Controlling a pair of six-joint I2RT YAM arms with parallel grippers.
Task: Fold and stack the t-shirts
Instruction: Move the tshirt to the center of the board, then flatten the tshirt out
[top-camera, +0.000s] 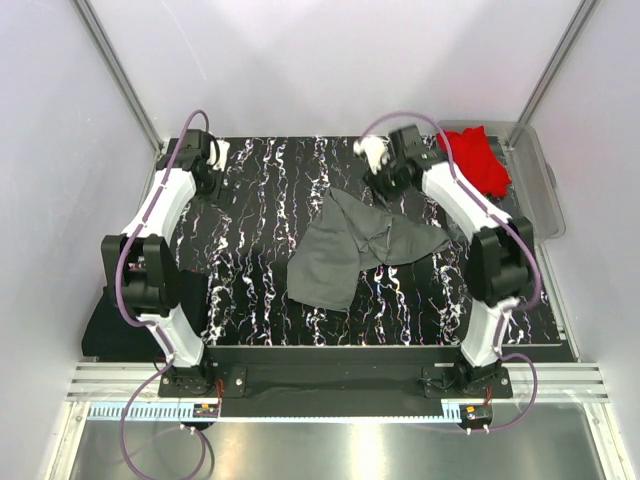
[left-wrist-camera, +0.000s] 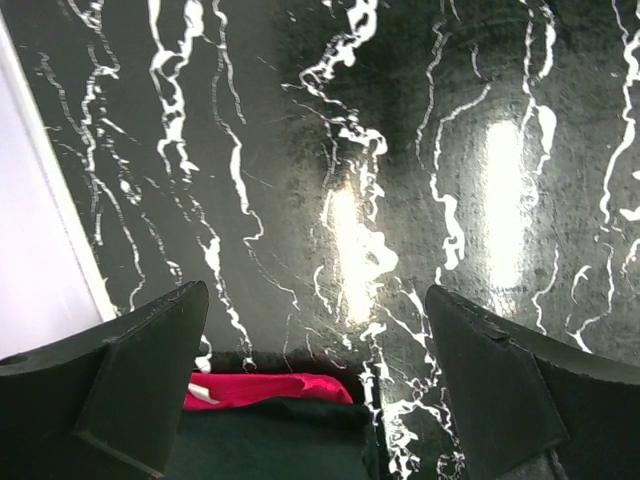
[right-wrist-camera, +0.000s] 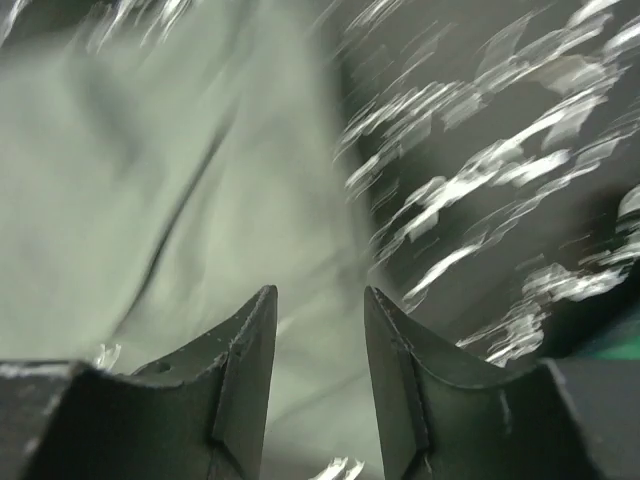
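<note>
At centre, grey t-shirt (top-camera: 338, 262) diagonal, near-left to far-right.

Overhead view: bright, even white light fills the booth. The black marbled table (top-camera: 260, 230) is sharp, and only soft shadows fall on it beside the arms. Left wrist view: two tall glare patches shine on the glossy table. Right wrist view: heavy motion blur smears the table's white veins into streaks and softens the grey t-shirt (right-wrist-camera: 150, 180) on it, while the right gripper (right-wrist-camera: 318, 292) above the table is crisp.
</note>
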